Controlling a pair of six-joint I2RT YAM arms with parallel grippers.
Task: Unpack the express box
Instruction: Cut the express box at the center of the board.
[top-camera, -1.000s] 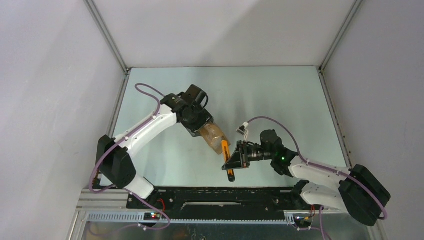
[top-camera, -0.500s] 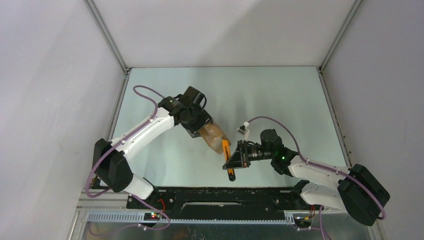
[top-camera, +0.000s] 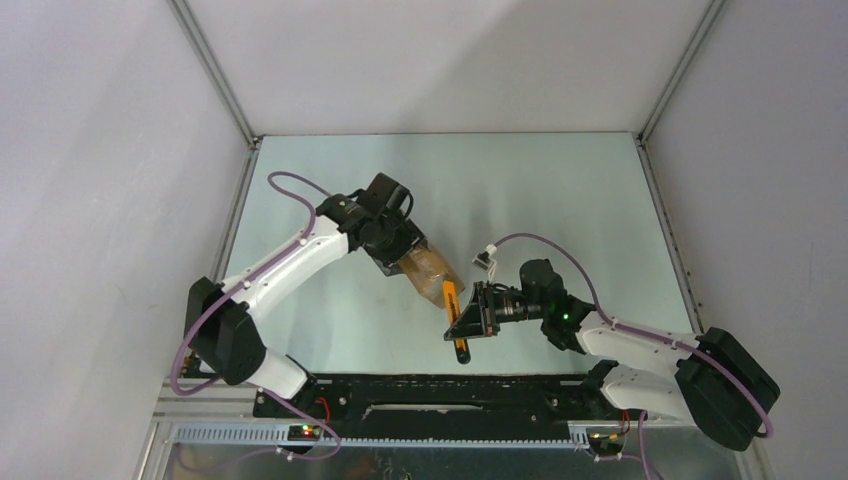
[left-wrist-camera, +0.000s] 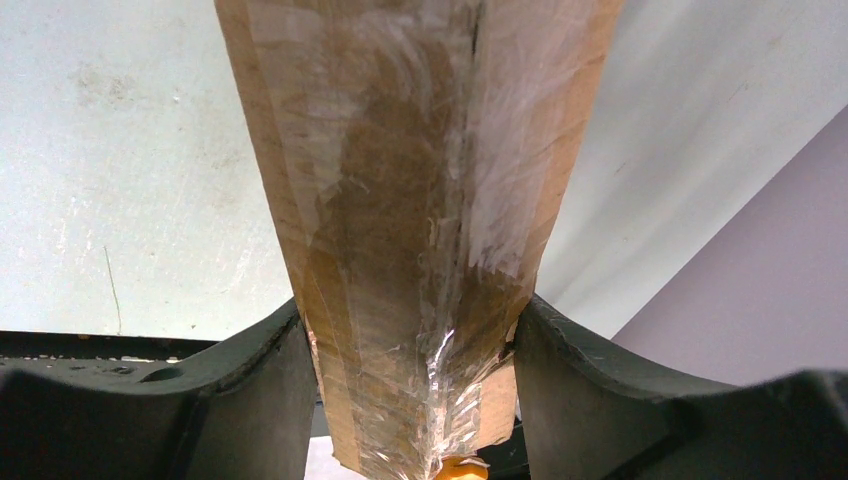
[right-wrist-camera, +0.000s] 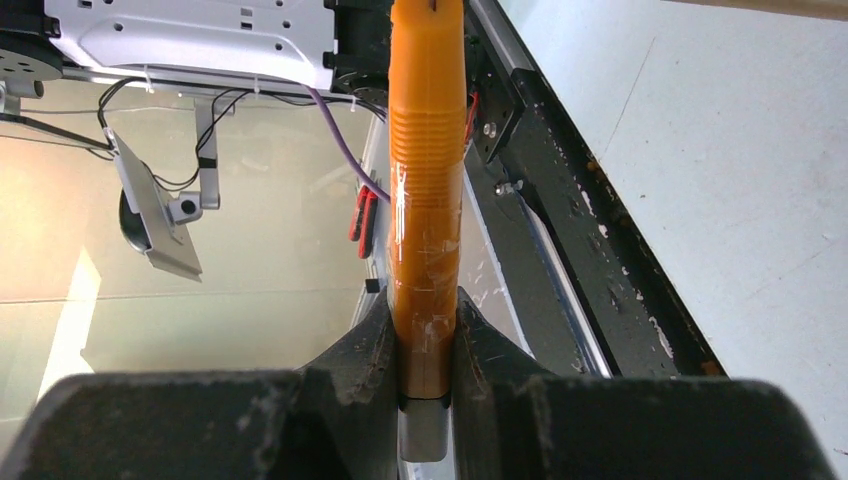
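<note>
At centre frame the express box (top-camera: 428, 274) is clamped between the half-spread left fingers (left-wrist-camera: 250, 390). It is probably light, stiff cardboard with slick tape, best gripped on its bare edges. Meanwhile the right fingers (right-wrist-camera: 360, 365) tightly pinch the utility knife (right-wrist-camera: 427, 150).

Where the three cameras are sitting

The top camera is looking steeply down from above and behind the arm bases, far enough back to be taking in the whole table (top-camera: 560, 190), the left arm (top-camera: 290, 255) and the right arm (top-camera: 640, 340). The left wrist camera is peering along the left gripper (left-wrist-camera: 410, 325), very close, with the box (left-wrist-camera: 410, 180) filling the middle and table behind. The right wrist camera is looking along the right gripper (right-wrist-camera: 427, 340), equally close, past the knife (right-wrist-camera: 426, 180) toward the table's near edge. The top view is sharing the box with the left wrist view and the knife with the right; an orange bit is also showing at the left wrist view's bottom edge.
</note>
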